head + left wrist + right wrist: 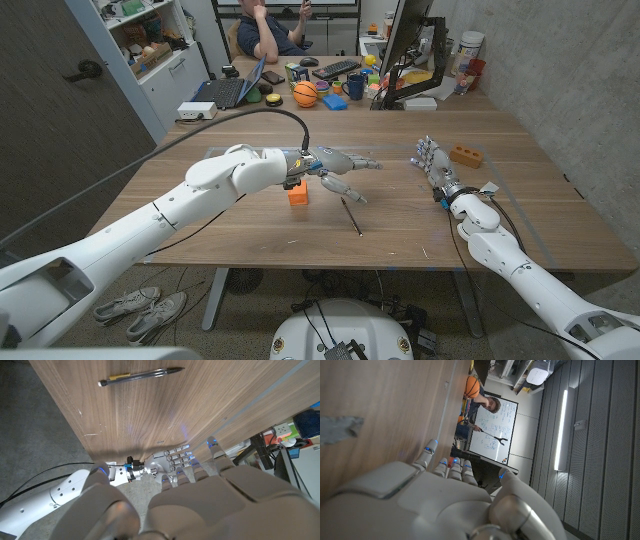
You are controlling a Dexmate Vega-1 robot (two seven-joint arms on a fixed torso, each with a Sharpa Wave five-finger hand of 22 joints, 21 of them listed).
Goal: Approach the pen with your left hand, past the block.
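A: Since the left hand (pixel 338 170) reaches out over the wooden table (pixel 420 230) past the small orange block (pixel 298 194), where does the slim dark pen with the yellowish clip (pixel 352 216) lie?

B: It lies flat on the table, just on the near side of the left hand's fingertips and to the right of the block, apart from both. The block sits under the left forearm, so the arm seems already carried beyond it, which fits the task.

A: Why would the hand hang like that?

B: Likely to come down on the pen from above; the fingers (pixel 345 187) point rightward and downward toward it. In the left wrist view the pen (pixel 141 376) lies alone on the wood, with nothing touching it.

A: How far is that hand spread?

B: Its fingers are extended and apart, released, holding nothing and not touching the pen.

A: And the right hand (pixel 433 160)?

B: It is held above the table to the right, fingers up and loosely spread, empty. A small orange brick-like piece (pixel 465 155) lies just beside it; contact cannot be told. A seated person is beyond the far edge.
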